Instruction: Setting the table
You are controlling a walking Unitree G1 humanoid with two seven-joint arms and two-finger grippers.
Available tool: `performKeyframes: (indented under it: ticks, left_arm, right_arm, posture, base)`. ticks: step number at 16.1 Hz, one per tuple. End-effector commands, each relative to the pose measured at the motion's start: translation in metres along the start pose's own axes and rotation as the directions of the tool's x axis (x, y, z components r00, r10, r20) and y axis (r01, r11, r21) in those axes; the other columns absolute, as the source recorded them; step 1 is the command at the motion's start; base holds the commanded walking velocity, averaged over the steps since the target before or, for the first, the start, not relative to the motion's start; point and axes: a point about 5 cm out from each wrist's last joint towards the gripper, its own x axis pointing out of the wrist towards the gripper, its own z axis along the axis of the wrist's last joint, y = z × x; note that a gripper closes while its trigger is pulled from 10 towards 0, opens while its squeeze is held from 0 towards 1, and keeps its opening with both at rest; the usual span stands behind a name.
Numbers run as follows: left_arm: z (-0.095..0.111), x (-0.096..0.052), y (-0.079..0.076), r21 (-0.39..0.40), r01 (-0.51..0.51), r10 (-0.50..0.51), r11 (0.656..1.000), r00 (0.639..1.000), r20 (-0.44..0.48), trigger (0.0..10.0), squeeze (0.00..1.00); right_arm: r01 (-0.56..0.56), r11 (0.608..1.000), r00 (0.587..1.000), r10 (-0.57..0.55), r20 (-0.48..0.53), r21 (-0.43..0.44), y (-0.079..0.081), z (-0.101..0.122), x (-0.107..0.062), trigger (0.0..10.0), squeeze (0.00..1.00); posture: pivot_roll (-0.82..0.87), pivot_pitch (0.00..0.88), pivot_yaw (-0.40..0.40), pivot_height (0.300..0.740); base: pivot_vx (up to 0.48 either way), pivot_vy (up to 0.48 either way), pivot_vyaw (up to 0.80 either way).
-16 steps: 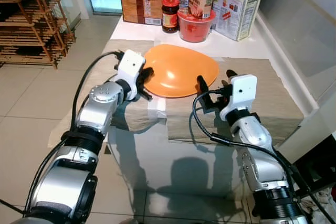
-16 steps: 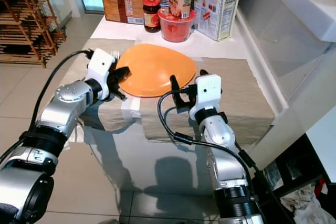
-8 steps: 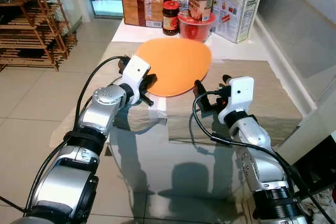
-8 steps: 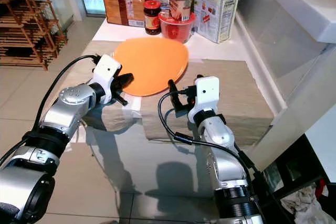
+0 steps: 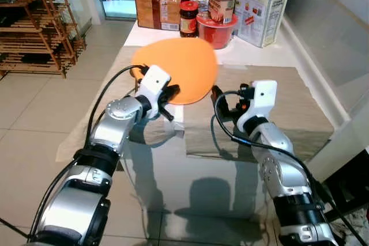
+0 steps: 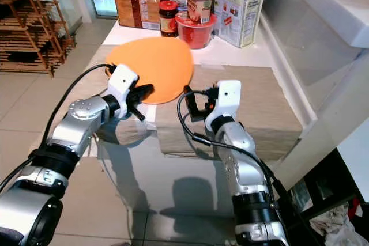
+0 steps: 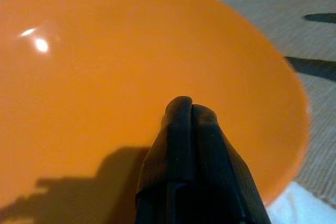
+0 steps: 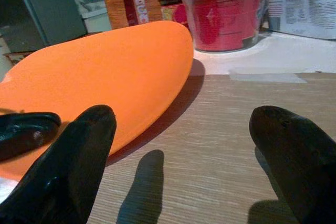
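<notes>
Standing before the robot is a white table [image 5: 173, 159] with two beige placemats [image 6: 253, 105] laid side by side on it. At the far end of the table there is a group of groceries: a large white paper bag [image 5: 262, 4], a brown box [image 5: 155, 8], a red bowl [image 5: 216, 29], a jar with a red lid [image 5: 187, 16] and a brown tin [image 5: 222, 4] resting in the bowl.

The orange plate [image 5: 176, 68] is above the left part of the table, tilted, with its far edge raised toward the groceries and its near edge at the left gripper [image 5: 170, 93]. This gripper is shut against the face of the plate; in the left wrist view the two black fingers [image 7: 191, 166] are pressed together on the orange surface, and the plate spreads away from them on all sides.

The right gripper [image 5: 222, 102] is just beside the right edge of the plate, apart from it, above the right placemat. Its fingers [image 8: 58, 166] are spread wide and hold nothing. In the right wrist view the plate lies ahead of this gripper and to one side, and the red bowl stands behind the plate.

A wooden rack [image 5: 34, 27] stands on the tiled floor [image 5: 34, 119], well apart from the table on the robot's left.
</notes>
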Motion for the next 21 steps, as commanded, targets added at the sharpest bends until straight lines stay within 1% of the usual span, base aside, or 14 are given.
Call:
performKeyframes:
  ticks: [1, 2, 5, 6, 7, 8, 10, 12, 14, 15, 18, 19, 20, 21]
  left_arm:
    - [-0.019, 0.0, -0.013, -0.026, 0.054, -0.056, 0.998, 0.996, -0.067, 10.0, 0.0]
    - [-0.016, 0.001, -0.013, -0.021, 0.054, -0.055, 0.998, 0.997, -0.048, 10.0, 0.0]
    - [0.008, 0.002, -0.015, 0.032, 0.052, -0.053, 0.998, 0.997, 0.061, 10.0, 0.0]
    - [0.013, 0.002, -0.016, 0.043, 0.055, -0.059, 0.998, 0.995, 0.082, 10.0, 0.0]
    - [0.023, 0.002, -0.018, 0.079, 0.064, -0.074, 0.995, 0.989, 0.129, 10.0, 0.0]
    - [0.025, 0.002, -0.018, 0.083, 0.066, -0.077, 0.994, 0.987, 0.138, 10.0, 0.0]
    - [0.046, 0.004, -0.024, 0.116, 0.076, -0.098, 0.99, 0.974, 0.206, 10.0, 0.0]
    - [0.064, 0.005, -0.022, 0.128, 0.05, -0.083, 0.991, 0.961, 0.265, 10.0, 0.0]
    - [0.082, 0.005, -0.017, 0.121, 0.017, -0.055, 0.993, 0.948, 0.314, 10.0, 0.0]
    - [0.084, 0.003, -0.005, 0.117, -0.049, 0.012, 0.992, 0.956, 0.294, 10.0, 0.0]
    - [0.072, -0.006, 0.027, 0.098, -0.176, 0.151, 0.98, 0.964, 0.22, 10.0, 0.0]
    - [0.059, -0.019, 0.056, 0.105, -0.279, 0.263, 0.955, 0.954, 0.142, 10.0, 0.0]
    - [0.052, -0.03, 0.071, 0.126, -0.33, 0.32, 0.936, 0.943, 0.096, 10.0, 0.0]
    - [0.04, -0.051, 0.098, 0.156, -0.428, 0.432, 0.89, 0.902, 0.012, 10.0, 0.0]
  right_arm:
    - [0.008, 1.0, 1.0, -0.008, -0.003, 0.005, -0.003, 0.0, 0.001, 10.0, 0.0]
    - [0.005, 1.0, 1.0, -0.005, -0.001, 0.001, -0.003, 0.0, 0.001, 10.0, 0.0]
    - [-0.007, 1.0, 1.0, 0.007, -0.007, -0.012, 0.0, -0.003, -0.001, 10.0, 0.0]
    - [-0.009, 1.0, 1.0, 0.009, -0.008, -0.015, 0.0, -0.004, -0.001, 10.0, 0.0]
    - [-0.013, 1.0, 1.0, 0.012, -0.011, -0.022, 0.0, -0.005, -0.002, 10.0, 0.0]
    - [-0.013, 1.0, 1.0, 0.013, -0.011, -0.024, 0.0, -0.006, -0.002, 10.0, 0.0]
    - [-0.017, 0.999, 1.0, 0.016, -0.017, -0.027, 0.001, -0.008, -0.002, 10.0, 0.0]
    - [-0.022, 0.999, 1.0, 0.022, -0.02, -0.027, 0.002, -0.01, -0.003, 10.0, 0.0]
    - [-0.029, 0.999, 0.999, 0.028, -0.021, -0.027, 0.004, -0.011, -0.003, 10.0, 0.0]
    - [-0.031, 0.999, 0.999, 0.031, -0.021, -0.027, 0.005, -0.011, -0.003, 10.0, 0.0]
    - [-0.035, 0.999, 0.999, 0.035, -0.017, -0.034, 0.006, -0.011, -0.004, 10.0, 0.0]
    - [-0.035, 0.999, 0.999, 0.035, -0.016, -0.035, 0.006, -0.011, -0.005, 10.0, 0.0]
    - [-0.034, 0.999, 0.999, 0.034, -0.018, -0.036, 0.005, -0.011, -0.006, 10.0, 0.0]
    - [-0.033, 0.999, 0.999, 0.032, -0.026, -0.035, 0.005, -0.014, -0.008, 10.0, 0.0]
  posture:
    - [0.0, 0.0, 0.018, 0.74]
    - [0.0, 0.0, 0.016, 0.74]
    - [0.0, 0.0, 0.016, 0.74]
    - [0.0, 0.0, 0.014, 0.74]
    - [0.0, 0.0, 0.013, 0.74]
    - [0.0, 0.0, 0.013, 0.74]
    - [0.0, 0.0, 0.011, 0.74]
    - [0.0, 0.0, 0.008, 0.74]
    - [0.01, 0.0, 0.009, 0.74]
    - [0.01, 0.0, 0.009, 0.74]
    - [0.0, 0.0, 0.014, 0.74]
    - [0.0, 0.0, 0.016, 0.74]
    - [0.0, 0.0, 0.016, 0.74]
    - [0.0, 0.0, 0.015, 0.74]
  base:
    - [0.0, 0.0, 0.0]
    - [0.0, 0.0, 0.0]
    - [0.0, 0.0, 0.0]
    - [0.0, 0.0, 0.0]
    - [0.0, 0.0, 0.0]
    - [0.0, 0.0, 0.0]
    - [0.0, 0.0, 0.0]
    - [0.0, 0.0, 0.0]
    - [0.0, 0.0, 0.0]
    - [0.0, 0.0, 0.0]
    - [0.0, 0.0, 0.0]
    - [0.0, 0.0, 0.0]
    - [0.0, 0.0, 0.0]
    - [0.0, 0.0, 0.0]
